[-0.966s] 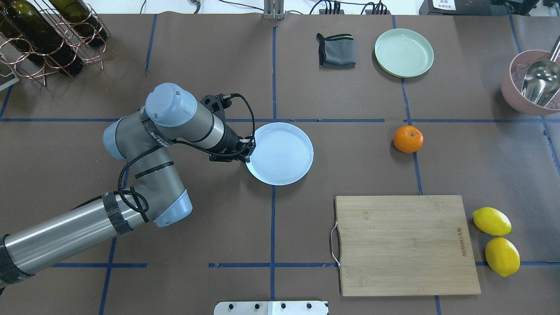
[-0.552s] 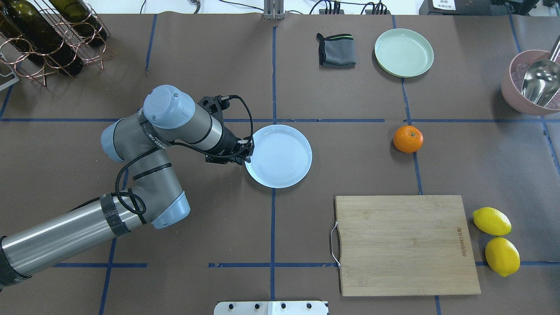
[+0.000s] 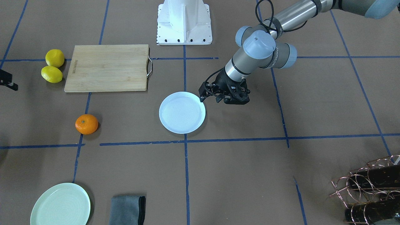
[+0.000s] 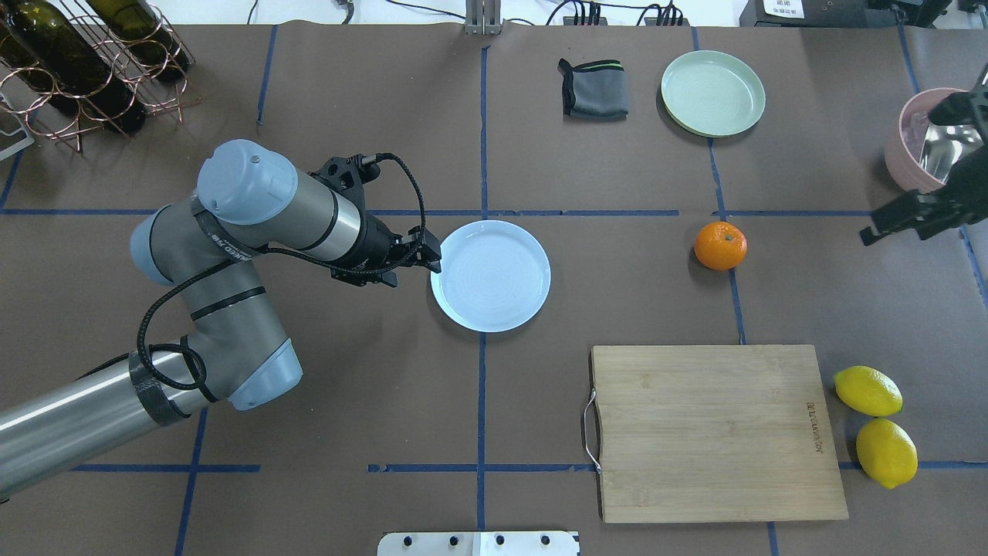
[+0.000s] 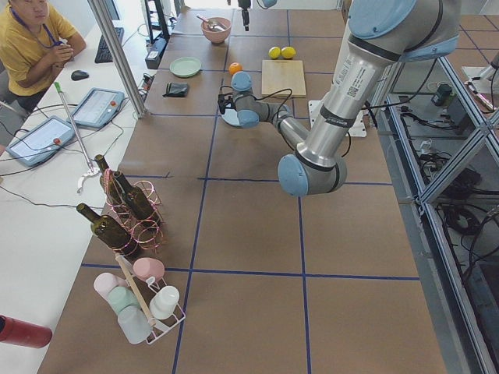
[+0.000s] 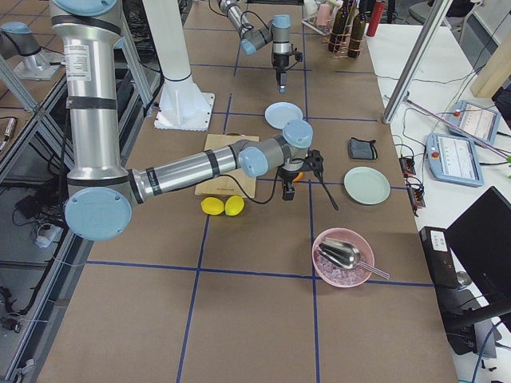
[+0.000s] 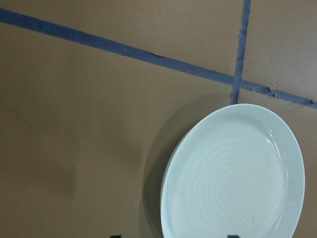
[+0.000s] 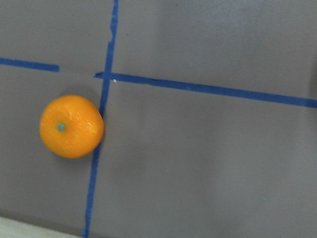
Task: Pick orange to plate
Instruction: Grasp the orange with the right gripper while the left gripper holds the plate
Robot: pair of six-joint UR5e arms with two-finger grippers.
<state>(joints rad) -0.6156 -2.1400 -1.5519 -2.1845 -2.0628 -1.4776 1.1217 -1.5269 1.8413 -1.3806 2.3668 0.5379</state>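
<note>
The orange sits alone on the brown table, right of centre, and it shows at the left of the right wrist view. The pale bluish-white plate lies flat at the table's middle. My left gripper hovers just off the plate's left rim, open, with nothing between its fingers; the left wrist view has the plate below it. My right gripper comes in at the right edge, high and to the right of the orange. It is open.
A mint-green plate and a folded grey cloth lie at the back. A wooden cutting board and two lemons are front right. A pink bowl with a metal scoop stands far right, a wine rack back left.
The plate has settled flat. My left gripper has left its rim and drawn back to the left. The right gripper has come into the overhead view at the right edge.
</note>
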